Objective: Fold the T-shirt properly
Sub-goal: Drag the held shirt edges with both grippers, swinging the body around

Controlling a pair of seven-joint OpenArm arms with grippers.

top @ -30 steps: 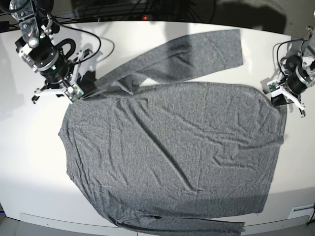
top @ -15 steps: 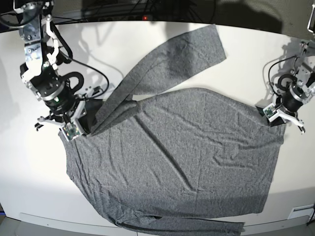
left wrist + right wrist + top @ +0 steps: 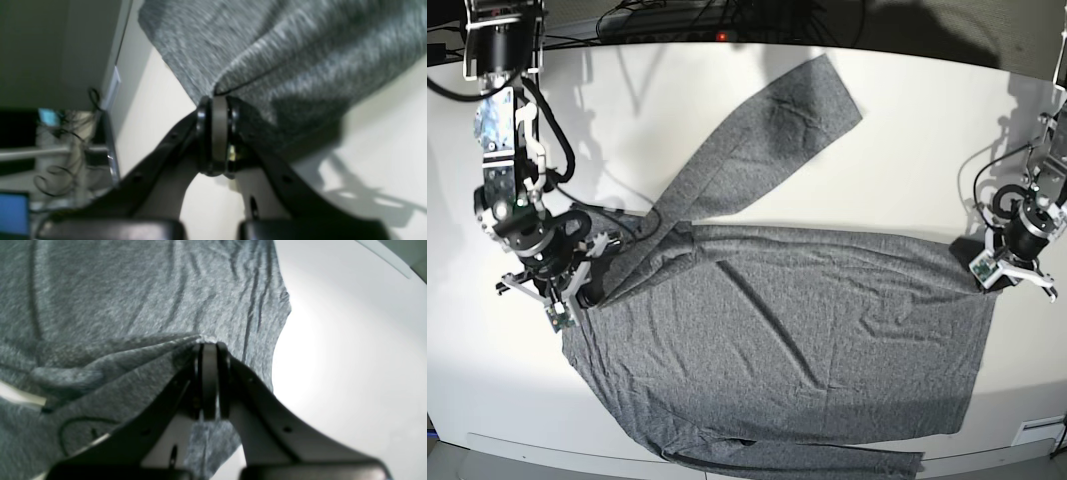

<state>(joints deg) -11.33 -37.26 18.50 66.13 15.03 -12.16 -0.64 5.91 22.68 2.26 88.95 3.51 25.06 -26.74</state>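
The heather-grey T-shirt [image 3: 787, 350] lies across the white table, with its far edge doubled over toward the front. One long sleeve [image 3: 762, 140] trails up and back, another runs along the front edge [image 3: 827, 462]. At the shirt's left corner my right gripper [image 3: 577, 297] is shut on the fabric; the right wrist view has its jaws [image 3: 209, 350] pinching a raised fold of cloth [image 3: 100, 363]. My left gripper [image 3: 992, 275] is shut on the shirt's right corner, and in the left wrist view the grey cloth [image 3: 283, 50] hangs from its closed tips [image 3: 217, 103].
The white table [image 3: 927, 130] shows bare behind the shirt and on the left. Black cables [image 3: 617, 215] loop beside the right arm. Dark clutter and a red light [image 3: 720, 36] sit past the back edge. The table's front edge [image 3: 527, 445] runs just below the hem.
Both grippers have pulled the shirt's far corners toward the front, folding the top edge over the body. The upper sleeve has swung steeper and more upright.
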